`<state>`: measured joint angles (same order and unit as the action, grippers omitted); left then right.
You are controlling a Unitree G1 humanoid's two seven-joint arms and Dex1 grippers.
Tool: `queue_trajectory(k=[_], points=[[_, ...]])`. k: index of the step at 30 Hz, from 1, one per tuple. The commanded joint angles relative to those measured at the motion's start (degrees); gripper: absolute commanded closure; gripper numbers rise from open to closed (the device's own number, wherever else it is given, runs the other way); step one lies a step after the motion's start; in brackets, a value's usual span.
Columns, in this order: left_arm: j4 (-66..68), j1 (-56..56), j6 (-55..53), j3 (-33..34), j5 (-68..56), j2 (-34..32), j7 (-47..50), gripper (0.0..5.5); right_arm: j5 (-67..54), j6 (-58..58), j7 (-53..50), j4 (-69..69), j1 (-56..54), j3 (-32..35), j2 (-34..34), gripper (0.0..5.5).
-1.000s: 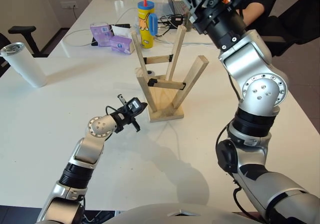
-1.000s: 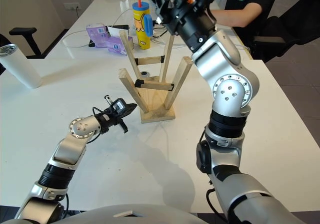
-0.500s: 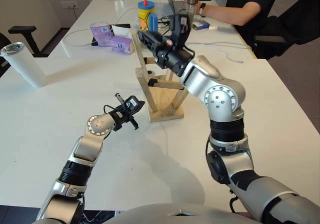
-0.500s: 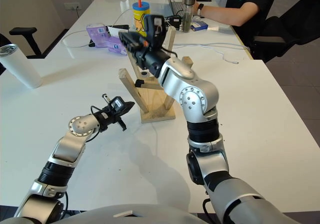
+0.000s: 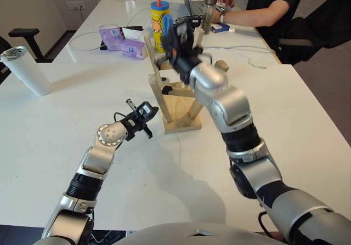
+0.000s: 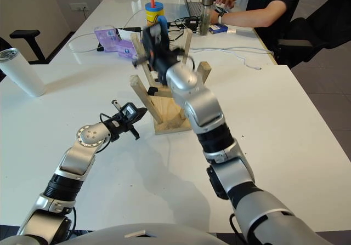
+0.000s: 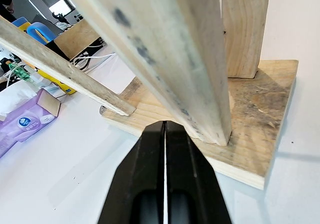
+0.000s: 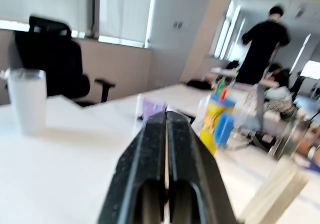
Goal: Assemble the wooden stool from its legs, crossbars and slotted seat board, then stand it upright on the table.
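While the pale wooden stool [image 5: 160, 101] sits inverted on the white table [image 5: 290, 130], the left gripper [image 7: 164, 125], pinched shut, lies beside its seat board [image 5: 184, 125], and the right gripper [image 8: 166, 115], also shut, hovers near the leg tops. Righting it needs one leg clamped firmly, then tipped slowly.

Open bench [image 5: 49, 130] lies left of and in front of the upturned stool [image 5: 184, 119]. Its slanted legs [image 5: 157, 89] and the right arm [image 5: 230, 102] crowd above it; cup [image 5: 160, 26] and tissue packs [image 5: 123, 42] stand behind.
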<state>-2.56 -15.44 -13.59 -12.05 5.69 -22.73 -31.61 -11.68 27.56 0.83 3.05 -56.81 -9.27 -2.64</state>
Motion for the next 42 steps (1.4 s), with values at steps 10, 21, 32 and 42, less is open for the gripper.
queue_trajectory(k=[10, 21, 32, 42], points=[[-1.99, 0.25, -0.81, 0.27, 0.22, -0.09, 1.16, 5.50, 3.27, 3.23, 19.44, 2.55, 21.22, -14.72, -10.06, 5.48], [-4.51, 0.32, -2.00, 0.20, 0.25, -0.62, 0.94, 5.50, 14.34, 2.23, 35.05, 15.65, 29.17, -30.20, -19.46, 5.48], [-20.12, -14.25, -8.31, 12.31, -2.40, 12.79, 22.35, 5.50, 11.46, -1.37, 39.92, 16.72, 28.62, -25.94, -19.87, 5.48], [-33.01, -21.52, -33.62, 25.29, -33.84, 19.36, 24.31, 5.50, 14.35, -4.86, 36.25, 22.57, 31.06, -24.25, -19.65, 5.48]])
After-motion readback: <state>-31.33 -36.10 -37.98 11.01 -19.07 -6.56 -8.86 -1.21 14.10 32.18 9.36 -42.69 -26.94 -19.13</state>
